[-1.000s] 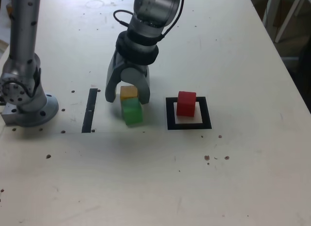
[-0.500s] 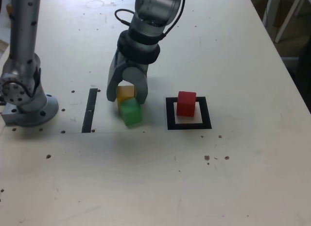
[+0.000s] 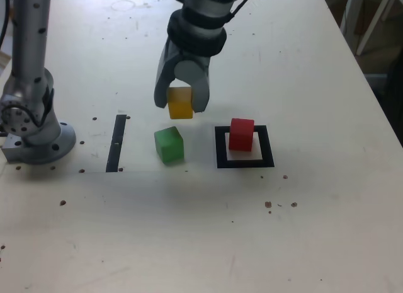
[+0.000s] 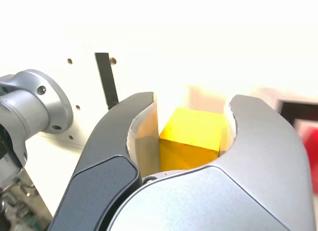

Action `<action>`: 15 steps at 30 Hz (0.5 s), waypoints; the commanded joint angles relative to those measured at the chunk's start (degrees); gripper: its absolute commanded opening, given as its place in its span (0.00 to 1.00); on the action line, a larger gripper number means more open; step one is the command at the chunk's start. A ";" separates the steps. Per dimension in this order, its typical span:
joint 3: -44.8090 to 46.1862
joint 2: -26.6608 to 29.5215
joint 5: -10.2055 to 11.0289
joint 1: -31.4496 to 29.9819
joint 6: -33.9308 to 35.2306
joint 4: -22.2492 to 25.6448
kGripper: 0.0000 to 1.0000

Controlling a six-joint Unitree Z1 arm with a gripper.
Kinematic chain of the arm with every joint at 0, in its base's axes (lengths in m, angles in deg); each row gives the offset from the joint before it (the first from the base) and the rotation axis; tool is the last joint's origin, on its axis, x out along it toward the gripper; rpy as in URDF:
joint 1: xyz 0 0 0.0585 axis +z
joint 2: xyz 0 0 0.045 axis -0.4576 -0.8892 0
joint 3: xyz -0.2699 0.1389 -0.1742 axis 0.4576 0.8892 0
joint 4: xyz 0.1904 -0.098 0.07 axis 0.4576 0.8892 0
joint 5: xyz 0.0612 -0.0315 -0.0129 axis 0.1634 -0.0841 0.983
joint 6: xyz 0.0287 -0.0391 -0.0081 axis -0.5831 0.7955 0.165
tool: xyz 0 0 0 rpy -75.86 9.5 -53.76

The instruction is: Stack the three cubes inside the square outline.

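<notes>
From where I stand the end effector [image 3: 181, 106] covers the sides of the yellow cube [image 3: 181, 104], so only its top and front faces show. The arm above it runs off the exterior view's top edge. In the wrist view the far table [image 4: 208, 47] is washed out to white, the red cube [image 4: 309, 141] is a blur cut by the picture's edge, and the square outline [image 4: 297, 110] shows only as a dark smear. The green cube is hidden there.
</notes>
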 commanded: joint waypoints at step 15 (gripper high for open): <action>-16.23 -5.59 -1.58 -3.83 -0.05 5.83 0.28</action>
